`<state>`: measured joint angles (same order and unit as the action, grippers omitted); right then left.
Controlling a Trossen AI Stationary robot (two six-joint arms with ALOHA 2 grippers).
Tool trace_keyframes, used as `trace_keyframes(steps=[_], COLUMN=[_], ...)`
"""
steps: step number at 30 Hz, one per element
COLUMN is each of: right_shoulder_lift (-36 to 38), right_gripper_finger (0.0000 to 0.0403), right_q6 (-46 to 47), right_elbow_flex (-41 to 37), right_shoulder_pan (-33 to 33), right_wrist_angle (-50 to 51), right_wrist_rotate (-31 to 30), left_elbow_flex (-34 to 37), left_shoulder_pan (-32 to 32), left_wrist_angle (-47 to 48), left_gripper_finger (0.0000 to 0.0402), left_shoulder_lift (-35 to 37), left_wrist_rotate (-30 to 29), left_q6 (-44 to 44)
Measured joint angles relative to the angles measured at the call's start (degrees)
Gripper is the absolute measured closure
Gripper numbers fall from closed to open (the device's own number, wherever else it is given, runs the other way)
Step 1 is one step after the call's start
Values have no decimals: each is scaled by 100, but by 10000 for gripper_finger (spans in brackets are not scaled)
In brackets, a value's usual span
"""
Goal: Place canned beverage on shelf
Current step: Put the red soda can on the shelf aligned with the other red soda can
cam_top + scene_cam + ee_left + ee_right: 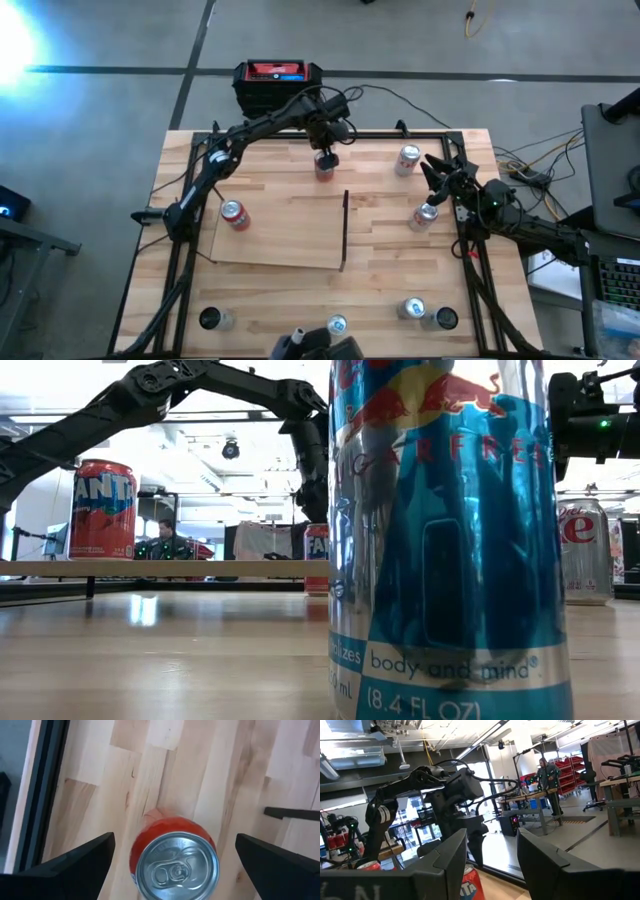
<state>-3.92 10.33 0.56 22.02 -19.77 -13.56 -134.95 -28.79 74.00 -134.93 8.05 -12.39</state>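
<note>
can: red, silver top | shelf: pale wood

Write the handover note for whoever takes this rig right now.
Left gripper: open, above the red can at the table's far edge, fingers either side, not gripping.
Right gripper: part open, empty, waiting near the table's right edge.
Shelf: mid-table, one red Fanta can standing on its left end.
Left to do: close on the far can, carry it to the shelf; other cans remain on the table.
</note>
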Motion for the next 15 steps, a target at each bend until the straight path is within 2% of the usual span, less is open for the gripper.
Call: trace_keyframes(steps=[9,15], right_shoulder_lift=[-1,-1], right_gripper_finger=[245,245], right_q6=[0,0], right_elbow_flex=[0,-1], right_shoulder_pan=[0,0], right_wrist_angle=[0,0], right_wrist_rotate=[0,-1], left_elbow_flex=[99,226], left_shoulder_pan=[-5,-3], left_wrist_angle=[45,3], left_gripper_finger=[7,59], left_shoulder_lift=[0,0], left_wrist_rotate=[-6,-128], left_q6=[266,246])
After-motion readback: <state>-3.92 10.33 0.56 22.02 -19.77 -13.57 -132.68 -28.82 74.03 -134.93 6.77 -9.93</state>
